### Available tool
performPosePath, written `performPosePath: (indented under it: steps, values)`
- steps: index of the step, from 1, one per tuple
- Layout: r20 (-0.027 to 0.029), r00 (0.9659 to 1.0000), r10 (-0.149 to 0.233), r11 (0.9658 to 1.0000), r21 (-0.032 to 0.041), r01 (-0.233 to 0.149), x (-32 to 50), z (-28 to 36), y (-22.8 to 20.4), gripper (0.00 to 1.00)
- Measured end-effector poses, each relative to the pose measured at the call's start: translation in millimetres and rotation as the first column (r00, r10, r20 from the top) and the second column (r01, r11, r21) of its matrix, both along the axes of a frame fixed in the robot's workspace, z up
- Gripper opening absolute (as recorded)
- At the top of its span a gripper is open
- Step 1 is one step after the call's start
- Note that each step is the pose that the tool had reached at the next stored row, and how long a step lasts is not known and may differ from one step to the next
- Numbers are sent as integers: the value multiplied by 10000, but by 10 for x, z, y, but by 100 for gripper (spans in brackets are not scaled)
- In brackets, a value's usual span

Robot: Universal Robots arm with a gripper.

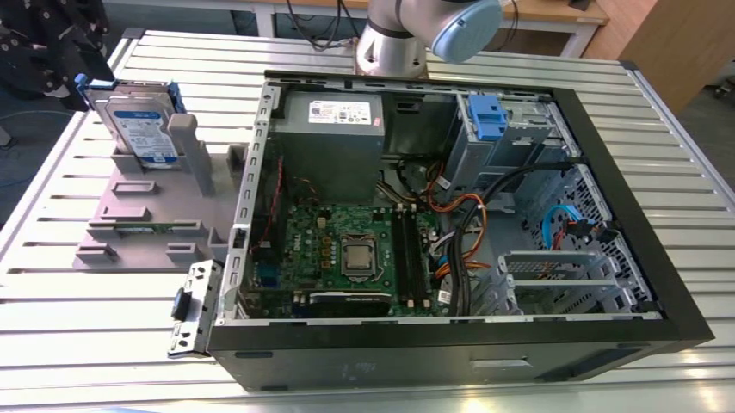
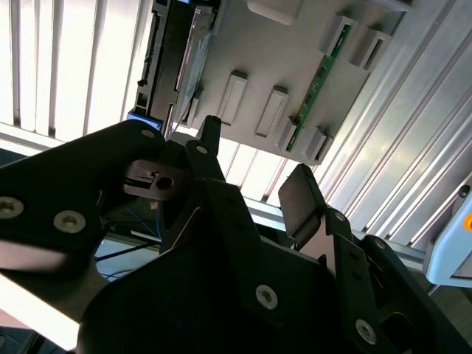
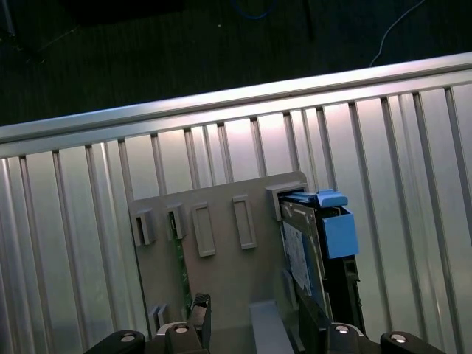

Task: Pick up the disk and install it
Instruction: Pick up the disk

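1. Grey plastic stand (image 1: 150, 215) on the slatted table (image 1: 69, 310), at the exterior view's left, holds the disk (image 1: 136, 120) upright on edge; a stand post covers part of its side.
2. Arm (image 1: 425, 34) cut off by the upper edge, behind the open computer case (image 1: 460, 344).
3. Gripper (image 2: 254, 151) near the stand in the second wrist view; fingers (image 2: 302, 195) spread apart, grasping nothing; disk untouched.
4. Disk's white-and-blue label (image 3: 296, 254): print too small to read.
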State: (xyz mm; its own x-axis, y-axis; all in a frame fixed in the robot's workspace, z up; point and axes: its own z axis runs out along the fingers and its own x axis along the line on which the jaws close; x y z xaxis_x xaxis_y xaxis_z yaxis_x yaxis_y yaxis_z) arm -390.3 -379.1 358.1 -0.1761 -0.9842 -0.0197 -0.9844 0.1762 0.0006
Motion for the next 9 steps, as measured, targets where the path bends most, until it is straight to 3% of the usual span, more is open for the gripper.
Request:
performPosePath:
  steps: [7,9]
  values:
    - [0,10000,0,10000,0,0,0,-1,0,59]
    - [0,10000,0,10000,0,0,0,-48,0,59]
